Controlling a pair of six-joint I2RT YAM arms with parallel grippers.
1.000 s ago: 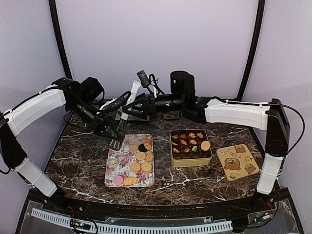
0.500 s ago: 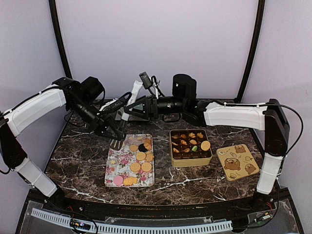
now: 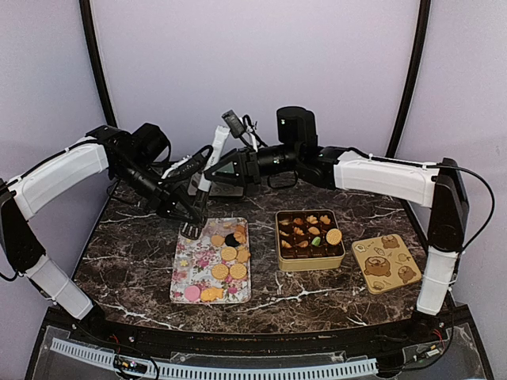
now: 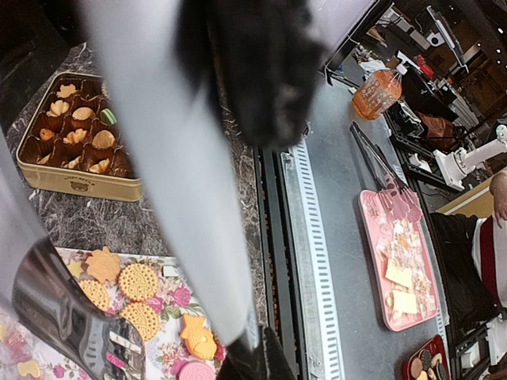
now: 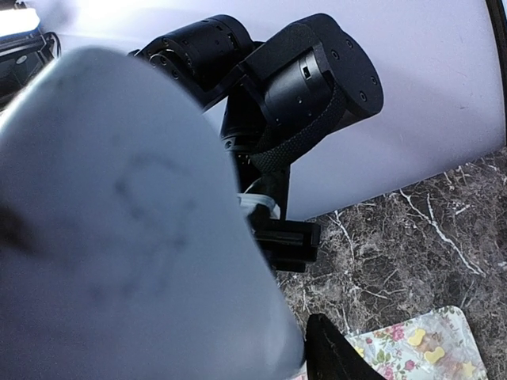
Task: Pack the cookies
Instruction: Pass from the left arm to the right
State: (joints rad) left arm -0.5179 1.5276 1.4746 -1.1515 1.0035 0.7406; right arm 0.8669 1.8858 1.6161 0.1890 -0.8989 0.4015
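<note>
Top view, near to far: floral tray [image 3: 186,273] sits lower centre with loose cookies [image 3: 228,253] on it. There are about ten, mostly golden, one dark, one pink at the near edge. Right of it is the gold tin [image 3: 310,264], compartments partly filled with more cookies. Its lid [image 3: 386,264] lies flat further right, apart from the tin.

Behind the tray's far left corner the left gripper [image 3: 188,212] is clamped on a white-handled spatula [image 3: 217,147], black slotted head at the tray's far edge. Right gripper [image 3: 212,172] is at the handle higher up, centre of frame. Can't tell whether its jaws are closed on it.

Left wrist view adds: handle runs blurred through the middle, slotted head lower left over the tray, tin upper left. Beyond the table edge are a pink tray [image 4: 392,253] and an orange bottle [image 4: 376,91] — neither shows in the top view.

Right wrist view: mostly white blur of the handle, one dark fingertip [image 5: 333,352] at the bottom, tray corner lower right, left arm's black joints [image 5: 277,87] behind — grip state unreadable here.
</note>
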